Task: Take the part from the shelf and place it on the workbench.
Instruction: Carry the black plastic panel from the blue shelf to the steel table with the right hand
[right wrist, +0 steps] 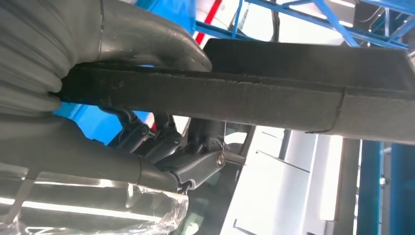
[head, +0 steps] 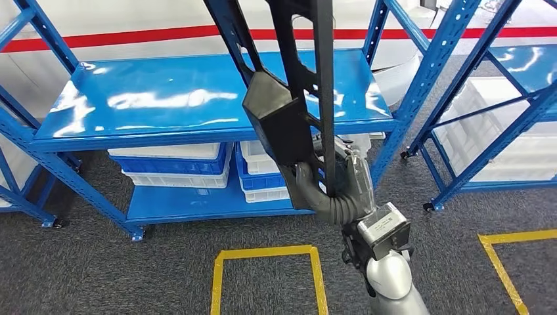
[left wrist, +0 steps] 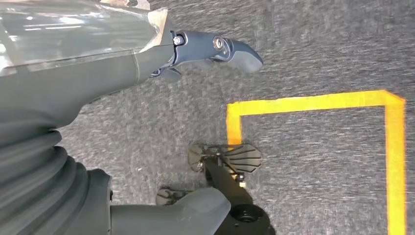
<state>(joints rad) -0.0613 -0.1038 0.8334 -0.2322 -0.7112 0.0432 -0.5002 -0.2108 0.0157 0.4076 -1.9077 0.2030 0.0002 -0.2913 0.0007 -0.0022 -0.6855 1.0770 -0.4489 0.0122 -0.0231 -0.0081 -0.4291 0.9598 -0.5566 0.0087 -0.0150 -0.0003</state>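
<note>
White bins [head: 177, 177] under blue shelf [head: 197, 98]; contents hidden.

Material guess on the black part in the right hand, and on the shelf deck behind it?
Black part: looks like matte moulded plastic, possibly with a fibrous or foam facing; the right wrist view shows a rough, grainy edge. The right hand grips it.
Shelf deck: probably painted sheet metal, glossy blue with sharp light reflections, on perforated blue uprights.

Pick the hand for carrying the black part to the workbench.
Right. The right hand already grips the long black plastic frame part, lifted in front of the blue metal shelf. The left hand hangs over grey carpet, holding nothing.
</note>
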